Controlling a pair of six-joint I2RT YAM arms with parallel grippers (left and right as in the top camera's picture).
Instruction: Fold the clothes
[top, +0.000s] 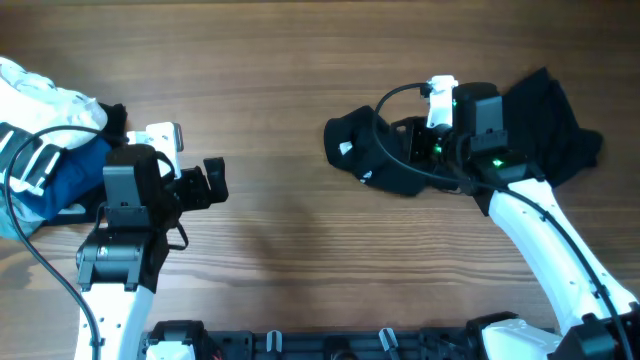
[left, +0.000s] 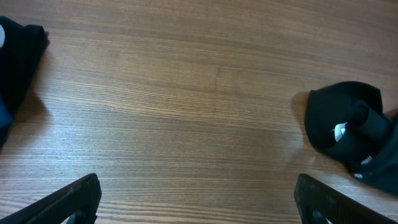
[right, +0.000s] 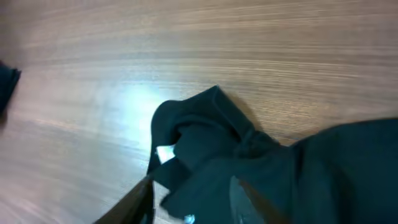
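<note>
The shirt (top: 365, 150) lies crumpled right of the desk's (top: 280, 90) centre, under the right arm. The right claw (right: 189, 196) stands parted, released, with the fabric below its fingers. The left claw (top: 214, 181) gapes wide, well apart from the shirt.

**Parts of my black T-shirt (top: 548, 112) I cannot make out**

The shirt's fabric lies beneath my right gripper (right: 189, 208), whose fingers are blurred and cropped, and they hide part of it. The shirt's white lettering (top: 347, 150) is too small to read. Far left of the shirt, the white garment (top: 40, 95) and the blue garment (top: 75, 165) run off the overhead frame.
</note>
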